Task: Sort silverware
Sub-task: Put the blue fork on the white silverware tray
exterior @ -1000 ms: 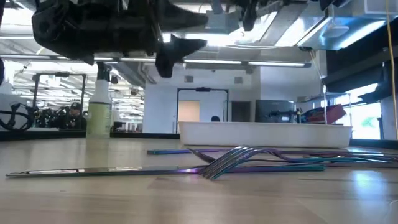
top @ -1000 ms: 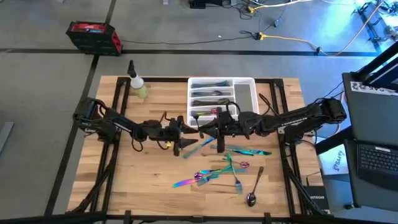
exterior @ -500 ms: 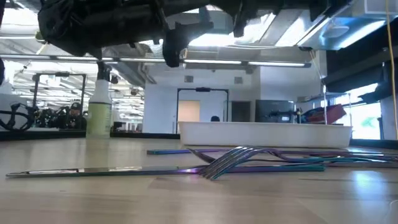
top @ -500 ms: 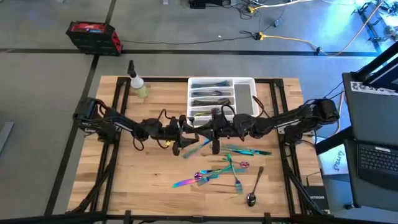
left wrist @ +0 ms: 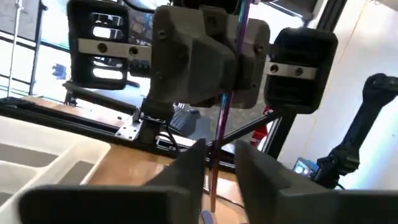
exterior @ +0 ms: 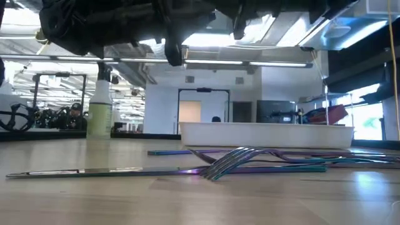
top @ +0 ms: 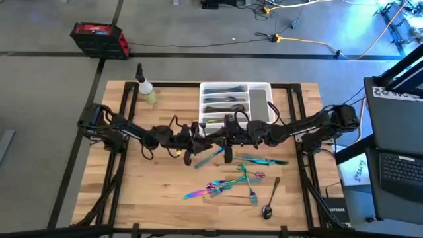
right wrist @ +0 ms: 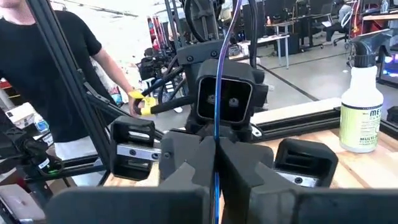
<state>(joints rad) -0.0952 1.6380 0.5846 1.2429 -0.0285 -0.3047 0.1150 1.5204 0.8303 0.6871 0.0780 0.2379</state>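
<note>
1. Silverware piece [top: 213, 153], a slim teal-and-purple utensil, hangs between the two arms over the middle of the worktop [top: 132, 192]. Its long axis runs slantwise from the left end effector [top: 197, 147] toward the right end effector [top: 228, 144].
2. Right end effector: in its own wrist view the two dark fingers [right wrist: 186, 155] are pressed together on the thin shaft [right wrist: 215, 93], so it has the piece firmly pinched.
3. Left end effector: in its wrist view the fingers [left wrist: 186, 165] stand a little apart with the same shaft [left wrist: 219, 124] running between them. I cannot tell whether they touch it.
4. Both end effectors sit nose to nose, just beside each other, so this reads as a hand-over between arms; which arm ends up carrying it is not shown.
5. Tray [top: 269, 99], white with several compartments, lies just beyond the two end effectors, nearer the right one. Its slots already hold several pieces: dark utensils lying lengthwise across the shorter compartments; the long side compartment looks mostly bare.
6. Remaining silverware [top: 238, 182] lies scattered on the worktop on the near side of the right end effector, with a darker spoon [top: 269, 201] at the outer edge of the pile.
7. Spray bottle [top: 145, 89] stands well apart, beyond the left arm.
</note>
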